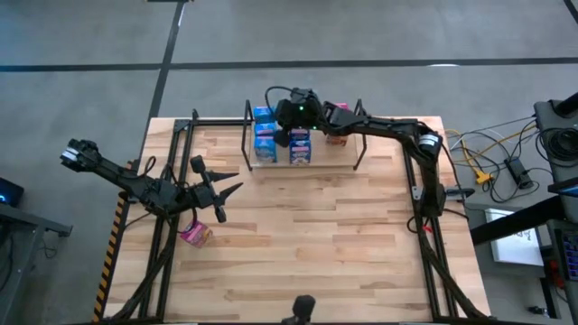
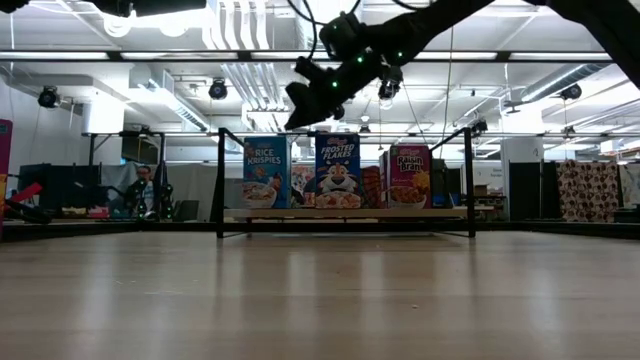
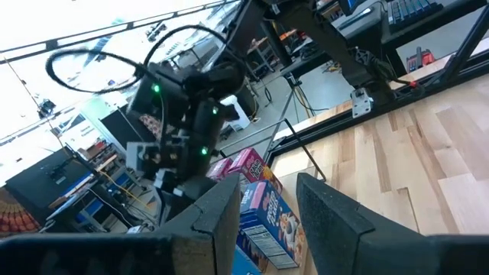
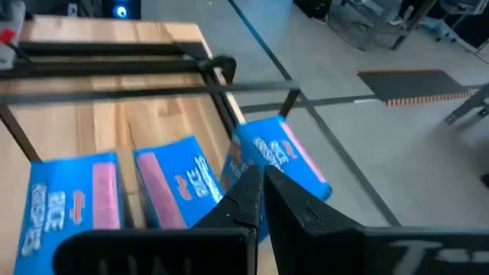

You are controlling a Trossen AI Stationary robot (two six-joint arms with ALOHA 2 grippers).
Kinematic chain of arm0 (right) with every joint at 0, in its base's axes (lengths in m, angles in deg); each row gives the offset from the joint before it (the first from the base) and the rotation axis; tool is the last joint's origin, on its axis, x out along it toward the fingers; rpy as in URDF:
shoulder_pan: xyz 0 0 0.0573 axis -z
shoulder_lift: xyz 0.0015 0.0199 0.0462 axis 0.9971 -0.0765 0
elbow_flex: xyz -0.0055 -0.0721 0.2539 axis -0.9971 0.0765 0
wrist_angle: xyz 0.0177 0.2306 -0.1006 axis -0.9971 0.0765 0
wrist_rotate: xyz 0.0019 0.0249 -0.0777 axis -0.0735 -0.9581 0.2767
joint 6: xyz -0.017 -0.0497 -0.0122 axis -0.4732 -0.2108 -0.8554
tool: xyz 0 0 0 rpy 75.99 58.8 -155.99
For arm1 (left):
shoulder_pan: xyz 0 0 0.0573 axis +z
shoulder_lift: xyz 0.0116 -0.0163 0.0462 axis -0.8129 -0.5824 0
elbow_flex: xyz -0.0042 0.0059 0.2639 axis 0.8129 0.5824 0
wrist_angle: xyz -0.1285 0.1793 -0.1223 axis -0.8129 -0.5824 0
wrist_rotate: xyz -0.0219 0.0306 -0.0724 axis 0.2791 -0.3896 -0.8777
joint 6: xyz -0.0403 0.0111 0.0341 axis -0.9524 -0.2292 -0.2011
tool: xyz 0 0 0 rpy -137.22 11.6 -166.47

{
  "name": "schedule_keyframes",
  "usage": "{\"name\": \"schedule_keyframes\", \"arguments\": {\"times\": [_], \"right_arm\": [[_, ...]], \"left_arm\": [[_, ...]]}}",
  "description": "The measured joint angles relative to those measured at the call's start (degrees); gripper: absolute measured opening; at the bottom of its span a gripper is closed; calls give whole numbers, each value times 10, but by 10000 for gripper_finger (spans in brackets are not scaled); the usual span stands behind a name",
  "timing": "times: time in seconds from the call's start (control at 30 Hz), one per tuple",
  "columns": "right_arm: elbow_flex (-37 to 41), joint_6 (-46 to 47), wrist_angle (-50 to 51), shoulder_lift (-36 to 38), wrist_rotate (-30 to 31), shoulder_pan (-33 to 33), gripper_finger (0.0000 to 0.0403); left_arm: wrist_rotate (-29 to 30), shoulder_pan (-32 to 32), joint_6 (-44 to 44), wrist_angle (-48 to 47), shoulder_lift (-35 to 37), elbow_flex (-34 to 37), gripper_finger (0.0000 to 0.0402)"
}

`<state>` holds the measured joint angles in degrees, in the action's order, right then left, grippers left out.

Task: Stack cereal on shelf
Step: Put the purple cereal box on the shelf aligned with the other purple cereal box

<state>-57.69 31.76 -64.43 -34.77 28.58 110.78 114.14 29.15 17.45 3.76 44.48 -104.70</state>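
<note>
The shelf stands at the table's far middle on thin black posts. Blue cereal boxes and two pink ones stand upright on its tier. Their blue tops show in the right wrist view. My right gripper hangs shut just above the blue boxes at the shelf's left end, clear of them. One pink cereal box lies on the table near the left side. My left gripper hovers level above and beside it, fingers open and nothing between them.
A black tube frame edges the table on the left, right and far sides. Bare wooden tabletop spreads between the shelf and the near edge. Cables and equipment lie off the table's right side.
</note>
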Motion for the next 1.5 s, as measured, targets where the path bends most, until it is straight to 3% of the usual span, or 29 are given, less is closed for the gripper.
{"name": "schedule_keyframes", "arguments": {"times": [0.27,0.53,0.7,0.9,1.03,1.2,1.27,1.4,1.43,1.5], "right_arm": [[1,-10,4,-8,-4,-2,9],[8,-16,68,69,-4,-44,9],[77,-30,62,147,0,-98,9],[238,-19,-26,252,-4,-158,9],[336,-1,-65,313,-4,-185,9],[430,11,-102,379,0,-196,9],[456,12,-116,402,0,-196,9],[493,19,-147,440,1,-196,9],[495,17,-148,446,1,-196,9],[495,16,-139,459,1,-195,9]], "left_arm": [[0,0,0,0,0,0,113],[0,0,-11,5,0,0,113],[0,0,-45,38,-8,-11,111],[0,-1,-164,-1,-73,-68,97],[35,-1,-326,-173,-127,-150,92],[25,-1,-664,-568,-221,-317,91],[-22,-1,-811,-732,-265,-385,91],[-184,-1,-1033,-1013,-353,-492,91],[-230,-2,-1068,-1062,-370,-507,91],[-324,-5,-1093,-1065,-390,-518,94]]}}
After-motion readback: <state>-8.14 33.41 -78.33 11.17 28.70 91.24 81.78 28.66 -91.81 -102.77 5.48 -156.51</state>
